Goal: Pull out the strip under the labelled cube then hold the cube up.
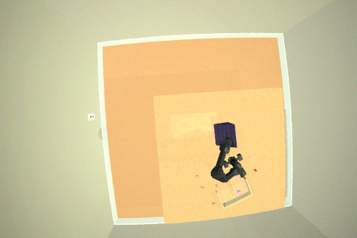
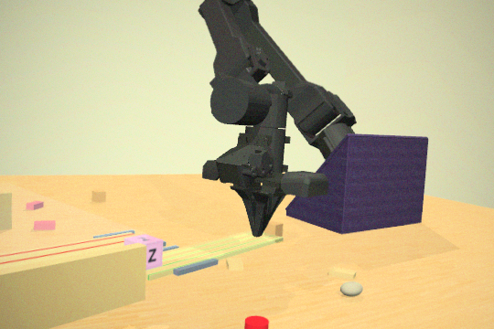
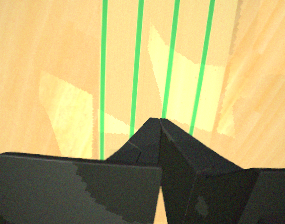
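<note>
Top view: arm (image 1: 222, 164) folded over the lower right of the table (image 1: 132, 135), beside the purple block (image 1: 225, 133). A pink dot, likely the cube (image 1: 238, 192), sits by the tan box (image 1: 242, 198); strips too small to tell apart here.

Exterior view: gripper (image 2: 257, 231) points straight down, tip pressed on the far end of the green strip (image 2: 220, 250). Jaws fully shut, holding nothing; the closed tip is used as a pusher. The pink cube marked Z (image 2: 147, 250) rests on the near part of that strip, just beside the tan box (image 2: 69, 282). A blue strip (image 2: 195, 267) lies alongside, red strips (image 2: 59, 247) further left. Small tan block (image 2: 276, 229) near the tip; grey pebble (image 2: 351, 289) and red cap (image 2: 256, 323) well apart.

Wrist view: closed fingertips over 4 green lines on the strip (image 3: 158, 65).

Risks: tip may slip off the thin strip if downward pressure drops; cube may ride along with the strip or tip off; drag drifting sideways could shift the blue strip; the tan block may snag the strip's end.
</note>
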You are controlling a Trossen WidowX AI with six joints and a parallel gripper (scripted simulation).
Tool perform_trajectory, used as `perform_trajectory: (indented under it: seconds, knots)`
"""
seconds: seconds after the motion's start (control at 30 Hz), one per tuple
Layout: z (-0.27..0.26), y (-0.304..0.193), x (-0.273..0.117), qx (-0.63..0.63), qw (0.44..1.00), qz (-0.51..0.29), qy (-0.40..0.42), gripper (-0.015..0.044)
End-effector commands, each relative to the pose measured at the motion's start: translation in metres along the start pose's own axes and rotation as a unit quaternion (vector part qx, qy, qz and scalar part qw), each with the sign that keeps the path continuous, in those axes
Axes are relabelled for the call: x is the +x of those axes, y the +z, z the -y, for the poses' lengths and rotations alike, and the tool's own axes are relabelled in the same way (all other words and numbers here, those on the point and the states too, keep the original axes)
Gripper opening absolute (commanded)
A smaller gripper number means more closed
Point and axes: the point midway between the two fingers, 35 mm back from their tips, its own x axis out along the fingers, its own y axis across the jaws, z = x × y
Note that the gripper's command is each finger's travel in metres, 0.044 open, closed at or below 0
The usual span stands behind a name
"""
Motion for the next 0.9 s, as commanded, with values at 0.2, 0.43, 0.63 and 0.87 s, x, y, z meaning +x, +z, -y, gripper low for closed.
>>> perform_trajectory:
  seconds: [0.2,0.43,0.63,0.87]
  knots:
    - [0.0,0.002,-0.042,-0.003,1.0,-0.011,0.004,0.0]
    - [0.002,0.032,-0.042,-0.01,1.0,-0.011,0.004,0.0184]
    - [0.003,0.058,-0.044,-0.01,1.0,-0.01,0.004,0.0341]
    - [0.003,0.087,-0.047,-0.009,1.0,-0.01,0.004,0.044]
